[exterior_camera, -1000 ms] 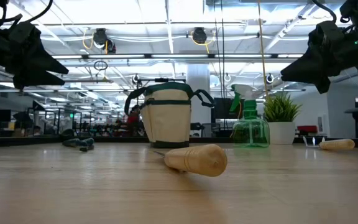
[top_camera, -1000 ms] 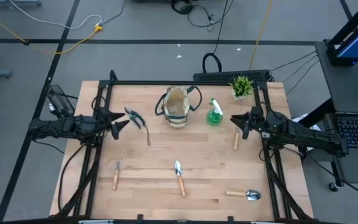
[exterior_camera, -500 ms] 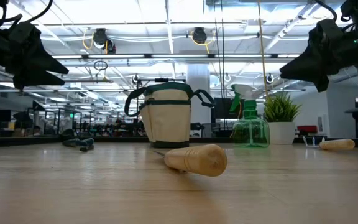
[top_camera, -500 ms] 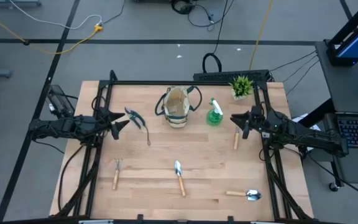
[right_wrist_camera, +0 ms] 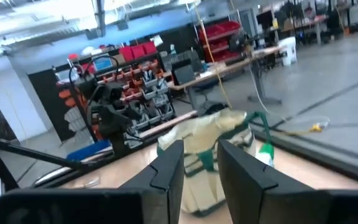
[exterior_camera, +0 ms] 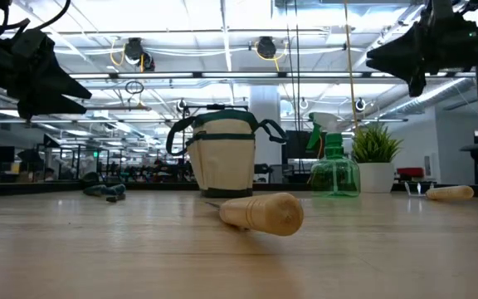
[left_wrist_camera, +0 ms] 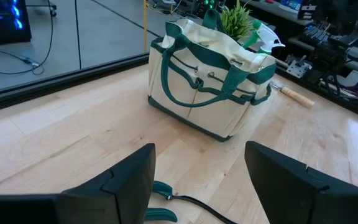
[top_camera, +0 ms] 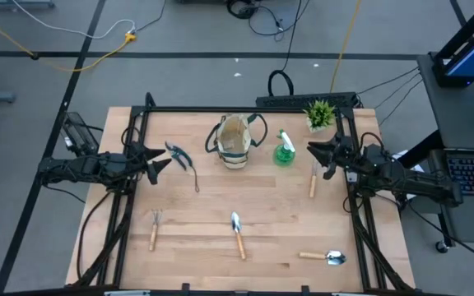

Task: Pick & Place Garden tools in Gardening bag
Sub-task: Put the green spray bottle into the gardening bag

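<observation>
The right gripper [top_camera: 311, 148] hangs above the counter's right side, raised clear of the surface, just beside the green spray bottle [top_camera: 284, 150] and above the far end of a wooden-handled tool [top_camera: 313, 183]; its fingers [right_wrist_camera: 166, 168] stand a narrow gap apart and hold nothing. The left gripper [top_camera: 156, 159] waits over the counter's left side, fingers [left_wrist_camera: 129, 180] spread wide and empty, with the dark-handled pruning shears [top_camera: 181, 160] lying just in front of it.

The wooden counter [top_camera: 204, 230] carries everything. Largest on it is the gardening bag [top_camera: 234, 140], a beige tote with a dark green band and loop handles, standing upright near the far edge at the middle, its mouth open. The spray bottle stands upright just to the bag's right, near it but apart. A small potted green plant [top_camera: 320, 114] sits at the far right corner, beyond the bottle.

The hand tools lie flat and well apart from the bag: a silver trowel [top_camera: 238, 233] with a wooden handle near the middle front, a fork rake [top_camera: 154, 228] at the front left, and another silver trowel [top_camera: 325, 257] at the front right. In the low view the nearest trowel's handle end [exterior_camera: 260, 213] lies in front of the bag [exterior_camera: 221, 154]
</observation>
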Available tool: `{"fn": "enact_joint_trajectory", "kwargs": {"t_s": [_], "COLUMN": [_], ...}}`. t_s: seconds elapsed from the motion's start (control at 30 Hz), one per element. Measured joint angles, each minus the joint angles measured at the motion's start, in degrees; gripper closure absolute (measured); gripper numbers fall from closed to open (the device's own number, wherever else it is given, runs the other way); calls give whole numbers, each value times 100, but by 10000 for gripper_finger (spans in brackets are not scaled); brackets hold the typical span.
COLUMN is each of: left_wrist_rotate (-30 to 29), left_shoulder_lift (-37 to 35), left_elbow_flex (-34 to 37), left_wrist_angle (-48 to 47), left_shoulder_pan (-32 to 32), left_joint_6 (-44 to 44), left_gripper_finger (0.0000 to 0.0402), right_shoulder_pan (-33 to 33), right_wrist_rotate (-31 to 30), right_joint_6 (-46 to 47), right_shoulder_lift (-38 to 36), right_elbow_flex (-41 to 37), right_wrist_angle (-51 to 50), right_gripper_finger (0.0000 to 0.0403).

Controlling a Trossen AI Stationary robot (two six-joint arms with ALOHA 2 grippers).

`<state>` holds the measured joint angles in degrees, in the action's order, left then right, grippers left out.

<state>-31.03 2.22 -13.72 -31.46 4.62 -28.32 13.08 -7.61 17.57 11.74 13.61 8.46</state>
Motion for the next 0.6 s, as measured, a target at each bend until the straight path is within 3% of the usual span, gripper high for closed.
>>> {"fn": "enact_joint_trajectory", "kwargs": {"t_s": [0.13, 0.27, 0.43, 0.6], "left_wrist_rotate": [0, 0, 0, 0], "left_shoulder_lift": [0, 0, 0, 0], "left_elbow_flex": [0, 0, 1, 0], "left_wrist_angle": [-1, 0, -2, 0], "left_shoulder_pan": [1, 2, 2, 0], "left_joint_6": [1, 2, 0, 0], "left_gripper_finger": [149, 149, 149, 149], "right_shoulder_pan": [0, -7, -2, -4], "right_wrist_rotate": [-3, -185, -600, -584], "right_joint_6": [-274, -1220, -1567, -2311], "right_shoulder_lift": [376, 997, 2082, 3148], "right_elbow_flex": [0, 69, 789, 2069], "right_wrist_angle": [739, 1400, 797, -678], "right_gripper_finger": [314, 314, 314, 314]}}
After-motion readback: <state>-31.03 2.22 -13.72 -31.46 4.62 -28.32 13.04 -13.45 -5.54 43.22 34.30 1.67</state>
